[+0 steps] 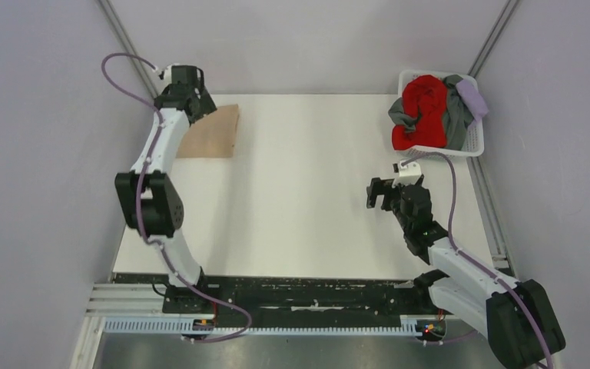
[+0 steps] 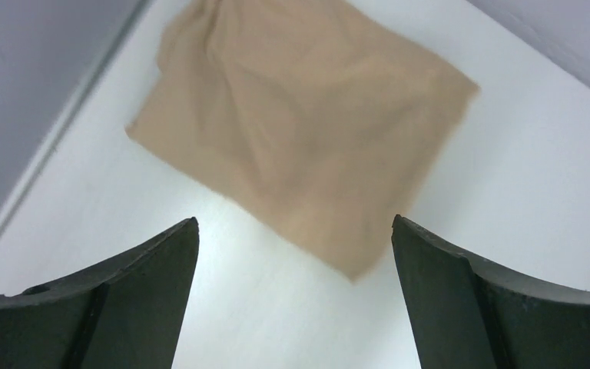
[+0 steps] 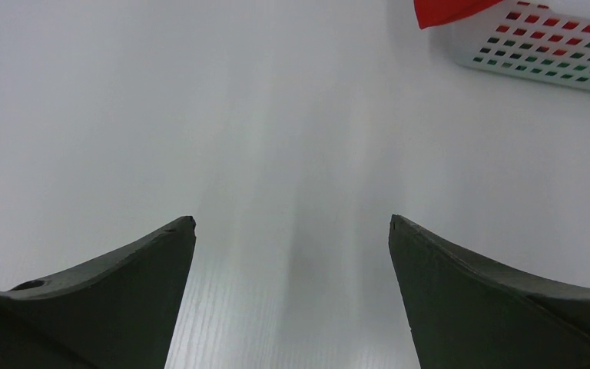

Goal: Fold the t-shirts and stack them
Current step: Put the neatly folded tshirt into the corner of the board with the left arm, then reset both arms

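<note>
A folded tan t-shirt lies flat at the far left of the white table; in the left wrist view the tan t-shirt is a rough rectangle just ahead of my fingers. My left gripper hovers over its far left corner, open and empty. A red t-shirt, a grey t-shirt and a pale lavender t-shirt are piled in the white basket at the far right. My right gripper is open and empty over bare table, in front of the basket.
The basket's lattice wall and a red cloth edge show at the top right of the right wrist view. Grey walls enclose the table on left, back and right. A black rail runs along the near edge.
</note>
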Robot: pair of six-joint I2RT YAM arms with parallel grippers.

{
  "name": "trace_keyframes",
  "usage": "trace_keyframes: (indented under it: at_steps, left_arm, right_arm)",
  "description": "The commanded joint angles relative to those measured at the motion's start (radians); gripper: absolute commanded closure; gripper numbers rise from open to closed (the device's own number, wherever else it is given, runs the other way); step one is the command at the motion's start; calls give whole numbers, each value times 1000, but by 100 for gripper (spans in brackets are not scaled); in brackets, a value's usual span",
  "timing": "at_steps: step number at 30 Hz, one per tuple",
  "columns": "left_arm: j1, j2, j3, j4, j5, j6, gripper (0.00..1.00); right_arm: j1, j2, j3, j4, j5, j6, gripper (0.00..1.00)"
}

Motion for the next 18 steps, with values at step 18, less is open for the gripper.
trace_keyframes:
  at_steps: [18]
  left_arm:
    - [-360, -1125, -1426, 824, 336, -152, 0]
  right_arm:
    - [-8, -114, -212, 114, 127, 72, 2]
